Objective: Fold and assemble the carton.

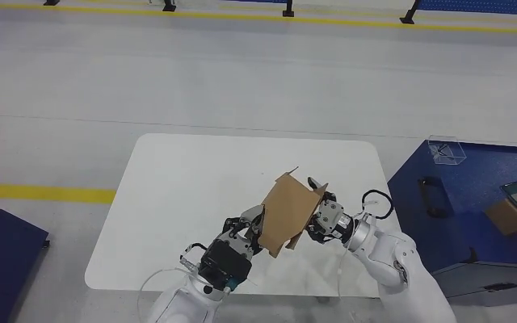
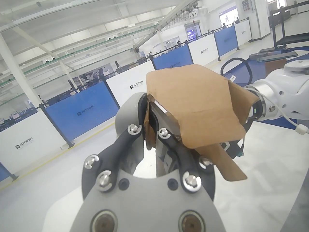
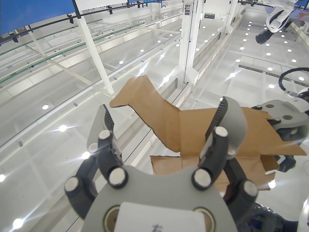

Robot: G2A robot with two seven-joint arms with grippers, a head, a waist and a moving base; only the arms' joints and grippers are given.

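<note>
Carton (image 1: 289, 211) held aloft, left claw (image 2: 149, 121) pinching its edge, right claw (image 3: 164, 109) spread wide beside it.

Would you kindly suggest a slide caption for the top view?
The left hand grips the partly folded carton above the white table, the open right hand at its other side.

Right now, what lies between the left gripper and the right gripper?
The carton: the top view shows it between the left gripper and the right gripper, held above the table.
</note>
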